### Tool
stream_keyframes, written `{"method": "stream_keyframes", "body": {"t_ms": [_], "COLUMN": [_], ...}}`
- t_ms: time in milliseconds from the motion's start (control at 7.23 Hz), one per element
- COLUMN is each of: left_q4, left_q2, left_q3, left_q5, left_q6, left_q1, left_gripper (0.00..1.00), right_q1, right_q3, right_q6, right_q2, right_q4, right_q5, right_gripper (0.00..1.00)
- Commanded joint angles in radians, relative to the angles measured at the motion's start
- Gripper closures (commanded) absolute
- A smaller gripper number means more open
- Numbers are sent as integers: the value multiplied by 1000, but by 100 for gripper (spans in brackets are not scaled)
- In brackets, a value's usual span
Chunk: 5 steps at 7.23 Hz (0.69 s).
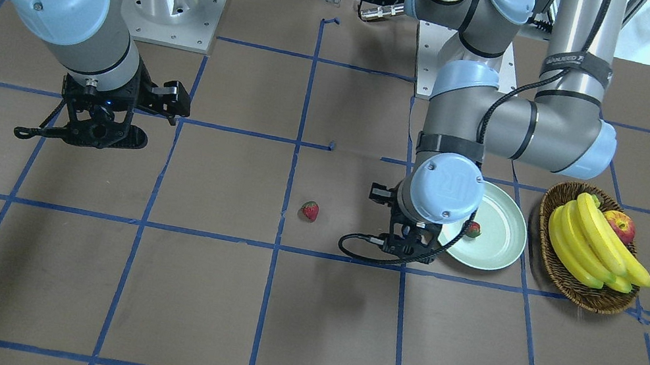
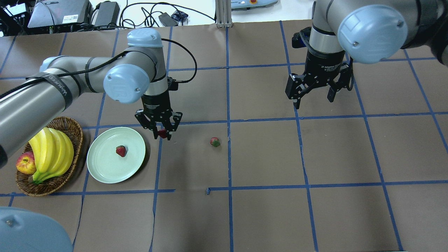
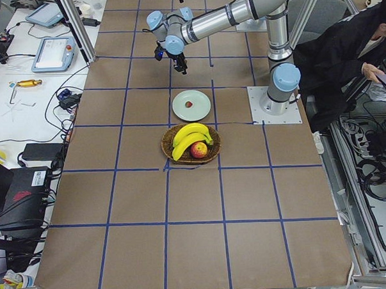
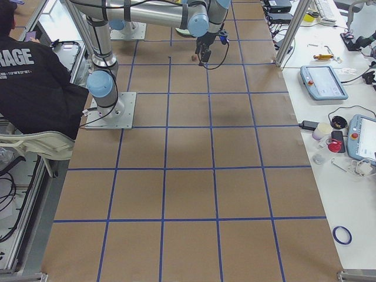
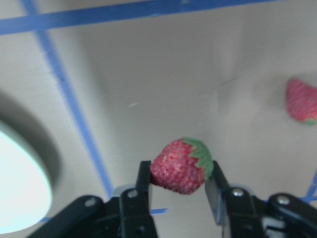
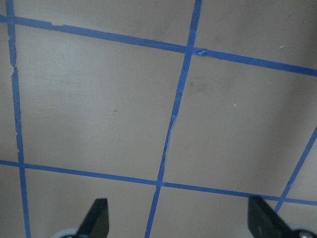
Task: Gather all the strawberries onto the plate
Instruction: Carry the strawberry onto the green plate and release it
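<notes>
Jaws of left gripper [image 5: 179,173] clamp flanks of small red strawberry [image 5: 178,168], likely light, soft, bruisable; right gripper [image 2: 314,99] jaws apart.

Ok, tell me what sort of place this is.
Probably a robotics lab: a left arm and right arm bolted to a table gridded with blue tape, and a teach pendant on the side bench.

You see a brown table [image 2: 266,157] gridded with blue tape lines [image 2: 229,164]. Each berry is speckled red with a green cap: the held strawberry [image 5: 181,166], the plate strawberry [image 2: 121,151] and the loose strawberry [image 2: 215,141]. Your plate [image 2: 105,171] is plain mint green. The basket [image 2: 75,134] is brown wicker weave, the bananas [image 2: 52,154] yellow and the apple [image 2: 25,163] red-yellow.
</notes>
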Motion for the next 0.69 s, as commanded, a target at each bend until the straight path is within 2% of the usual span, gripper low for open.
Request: {"method": "stream_keyframes", "body": {"t_ms": [0,277,415,553], "left_q4": [-54,-48,-43,-43], "left_q2": [8,-7,-16,-15], "left_q3": [-23,-86,-93,-99], "left_q5": [131,170,166,167], "left_q6": [123,149,140,149], "left_q1": [106,132,132,132], "left_gripper": [100,100,51,13], "right_q1": [0,0,0,0], "right_q3": [0,2,11,21], "right_q6": [0,0,-2,0], "right_q2": [0,0,0,0], "right_q4": [0,1,0,-20], "right_q5": [0,0,0,0], "right_gripper": [0,0,0,0]}}
